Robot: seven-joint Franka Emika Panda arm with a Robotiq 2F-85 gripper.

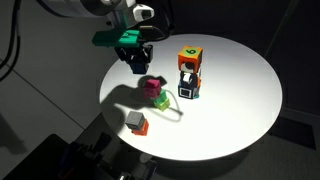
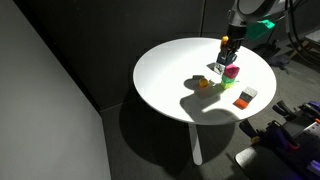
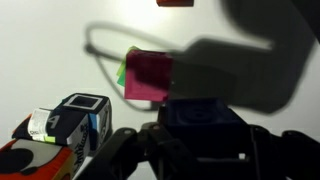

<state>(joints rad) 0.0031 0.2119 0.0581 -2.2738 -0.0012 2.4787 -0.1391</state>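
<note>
Wrist view: the end effector hangs over the magenta block, jaws partway apart and holding a dark blue block. The magenta block sits off the middle of the tabletop, on top of a green block. It looks light, rigid and smooth-faced, best pinched across two opposite flat sides. The stacked blocks stand near it, and a grey block on an orange one lies by the edge. The widest room runs beyond the stack.

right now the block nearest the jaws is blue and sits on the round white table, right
No. The block nearest the jaws is blue, but held in them; the wrist view shows it plainly. It does not sit on the round white table.
</note>
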